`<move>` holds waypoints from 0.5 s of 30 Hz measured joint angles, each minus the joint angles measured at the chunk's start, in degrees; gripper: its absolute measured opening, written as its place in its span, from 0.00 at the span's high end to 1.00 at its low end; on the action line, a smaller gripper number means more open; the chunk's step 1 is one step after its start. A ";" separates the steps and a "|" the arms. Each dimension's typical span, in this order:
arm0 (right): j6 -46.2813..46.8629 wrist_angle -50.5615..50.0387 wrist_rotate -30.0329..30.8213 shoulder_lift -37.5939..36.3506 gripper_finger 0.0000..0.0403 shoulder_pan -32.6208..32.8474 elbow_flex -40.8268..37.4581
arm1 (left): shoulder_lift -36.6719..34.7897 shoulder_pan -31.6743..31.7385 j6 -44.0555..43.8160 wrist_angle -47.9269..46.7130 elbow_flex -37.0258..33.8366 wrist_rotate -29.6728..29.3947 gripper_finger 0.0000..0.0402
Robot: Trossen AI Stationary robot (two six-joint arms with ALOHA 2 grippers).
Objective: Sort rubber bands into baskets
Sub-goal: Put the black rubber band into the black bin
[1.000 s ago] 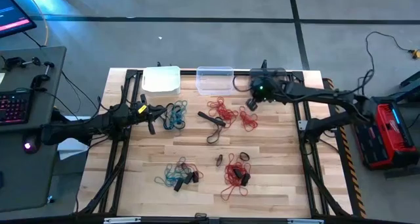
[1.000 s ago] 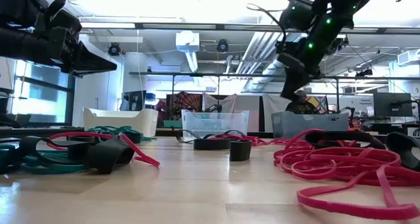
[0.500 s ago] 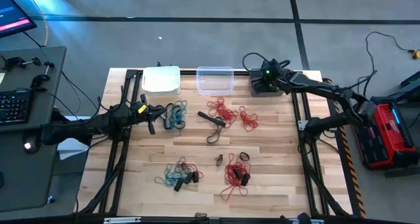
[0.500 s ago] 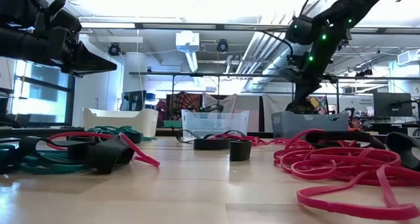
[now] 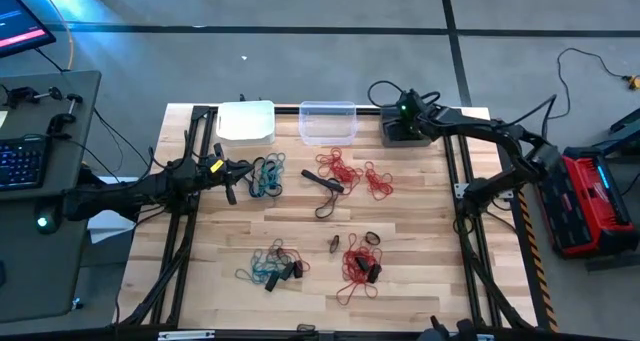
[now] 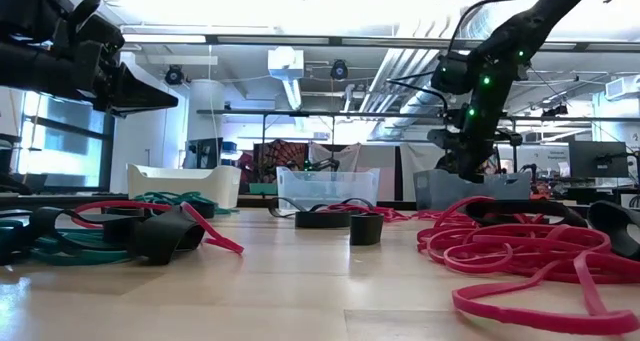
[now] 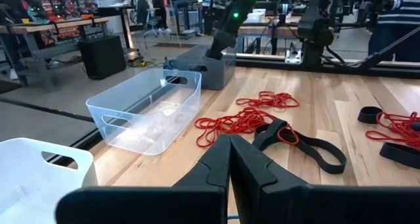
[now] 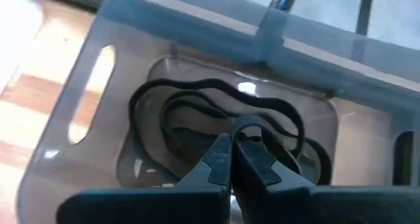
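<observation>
Three baskets stand along the table's far edge: white point(image 5: 246, 121), clear point(image 5: 327, 121) and dark grey point(image 5: 392, 137). Rubber bands lie in bunches on the wood: teal point(image 5: 266, 174), red point(image 5: 340, 168), black loops point(image 5: 325, 186), and mixed bunches nearer the front point(image 5: 272, 266) point(image 5: 358, 266). My right gripper point(image 8: 231, 140) is shut and reaches down into the dark grey basket point(image 8: 85, 119), where black bands point(image 8: 197, 92) lie on the floor. My left gripper point(image 7: 230, 142) is shut and hangs level above the table's left side, beside the teal bunch. My right gripper pinches a black rubber band at a bend of its loop point(image 8: 252, 123) between its two fingertips. The fingers slant down from above into the dark grey basket. The band's other end trails off among the other black bands on the basket's floor.
Black arm frames run down the table's left and right sides point(image 5: 470, 231). Bare wood lies between the far bunches and the near ones. A desk with a keyboard point(image 5: 20, 161) stands left of the table, and a red case point(image 5: 590, 196) stands to its right.
My right gripper has gone from above the red bands toward the table's far right corner, rolled and sunk until its shut fingers are inside the dark grey basket.
</observation>
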 joint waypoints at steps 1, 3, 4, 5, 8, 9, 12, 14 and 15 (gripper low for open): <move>0.09 0.01 0.63 0.00 1.00 -0.17 0.00 | 0.02 0.00 0.00 -0.01 0.00 0.00 1.00; 0.09 0.13 0.94 0.00 1.00 -0.35 0.00 | 0.00 0.00 0.00 0.00 0.00 0.00 1.00; 0.09 0.17 0.94 0.00 1.00 -0.56 0.00 | 0.02 0.00 0.00 0.00 0.00 0.00 1.00; 0.10 0.19 0.92 0.00 1.00 -0.69 0.00 | 0.02 0.00 0.00 0.00 0.00 0.00 1.00; 0.10 0.21 0.86 0.00 1.00 -1.13 0.00 | 0.01 0.00 0.02 0.00 0.00 0.00 1.00; 0.09 0.22 0.85 0.00 1.00 -1.34 0.00 | 0.01 0.00 0.00 0.00 0.00 0.00 1.00; 0.07 0.22 0.57 0.00 1.00 -1.84 -0.02 | 0.02 0.00 0.02 0.00 0.00 0.00 1.00; 0.07 0.20 0.21 0.00 1.00 -2.12 -0.02 | 0.00 0.00 0.02 0.00 0.00 0.00 1.00; 0.07 0.20 0.02 0.00 1.00 -2.15 -0.02 | 0.02 0.00 0.02 0.00 0.00 0.00 1.00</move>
